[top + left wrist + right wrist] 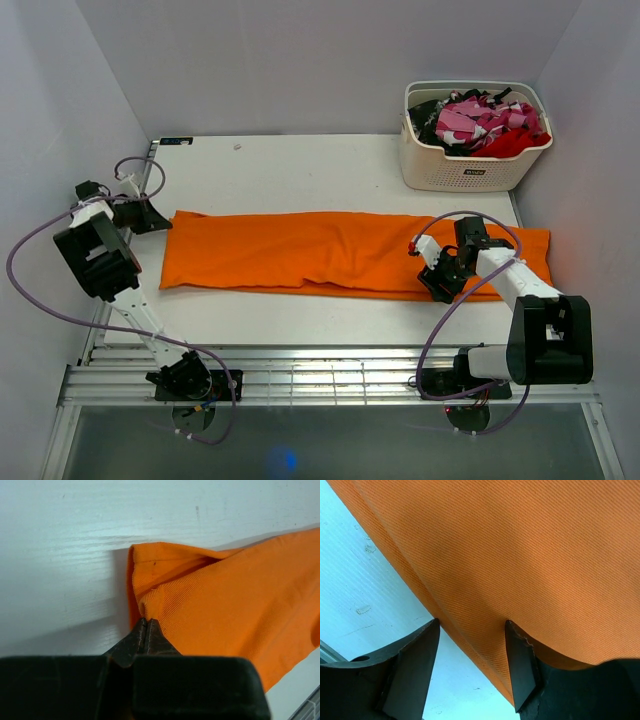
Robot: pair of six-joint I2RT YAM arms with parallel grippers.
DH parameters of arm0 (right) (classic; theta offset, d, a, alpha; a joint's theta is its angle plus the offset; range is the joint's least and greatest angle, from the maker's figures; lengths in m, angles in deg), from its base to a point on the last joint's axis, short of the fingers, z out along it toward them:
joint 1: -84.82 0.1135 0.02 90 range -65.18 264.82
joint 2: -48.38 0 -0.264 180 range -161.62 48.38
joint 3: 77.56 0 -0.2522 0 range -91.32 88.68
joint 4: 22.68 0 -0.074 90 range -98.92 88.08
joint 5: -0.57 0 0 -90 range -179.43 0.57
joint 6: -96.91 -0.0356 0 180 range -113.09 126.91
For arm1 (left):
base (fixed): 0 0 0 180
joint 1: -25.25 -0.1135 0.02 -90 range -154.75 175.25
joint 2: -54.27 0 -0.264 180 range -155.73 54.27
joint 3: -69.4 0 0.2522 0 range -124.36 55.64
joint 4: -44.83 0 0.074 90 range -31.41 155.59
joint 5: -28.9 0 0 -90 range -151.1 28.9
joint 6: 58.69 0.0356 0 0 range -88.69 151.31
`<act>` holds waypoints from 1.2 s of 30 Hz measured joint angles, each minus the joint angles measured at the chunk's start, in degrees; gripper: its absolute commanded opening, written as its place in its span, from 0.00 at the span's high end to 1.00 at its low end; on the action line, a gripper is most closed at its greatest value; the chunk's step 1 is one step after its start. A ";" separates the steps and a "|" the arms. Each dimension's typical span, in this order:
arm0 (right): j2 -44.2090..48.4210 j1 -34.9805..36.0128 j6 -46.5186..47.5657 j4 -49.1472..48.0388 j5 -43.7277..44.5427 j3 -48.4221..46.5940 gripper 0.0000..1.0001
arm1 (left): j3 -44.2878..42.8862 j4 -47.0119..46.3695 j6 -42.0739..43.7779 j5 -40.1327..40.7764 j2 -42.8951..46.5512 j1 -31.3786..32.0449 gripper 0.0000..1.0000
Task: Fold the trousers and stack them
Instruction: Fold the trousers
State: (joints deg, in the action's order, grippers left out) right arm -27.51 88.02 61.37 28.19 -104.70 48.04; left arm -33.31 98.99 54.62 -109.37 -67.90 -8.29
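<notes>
The orange trousers point(330, 252) lie flat as one long strip across the table point(300, 170). My left gripper point(163, 221) is at their left end. In the left wrist view its jaws are pressed together on the puckered corner of the trousers point(225, 595), and the left gripper point(146, 621) is shut on that edge. My right gripper point(438, 284) is over the strip's near edge, towards the right end. In the right wrist view the right gripper point(472, 630) stands open, with the hem of the trousers point(520, 555) running between its fingers point(417, 660).
A cream laundry basket point(470, 172) stands at the back right, holding pink-patterned, red and black clothes point(482, 122). A slatted metal rail point(330, 375) runs along the table's near edge, by the arm bases. White walls close in both sides.
</notes>
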 measured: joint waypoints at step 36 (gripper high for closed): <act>0.92 0.33 2.99 -1.53 3.76 2.73 0.50 | -2.21 -14.36 2.36 -2.43 1.16 3.93 0.53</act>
State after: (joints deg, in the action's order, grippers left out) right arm -26.60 88.35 64.37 26.66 -100.94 50.77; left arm -35.51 84.63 56.98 -111.80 -66.74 -4.35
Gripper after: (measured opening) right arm 0.503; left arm 0.437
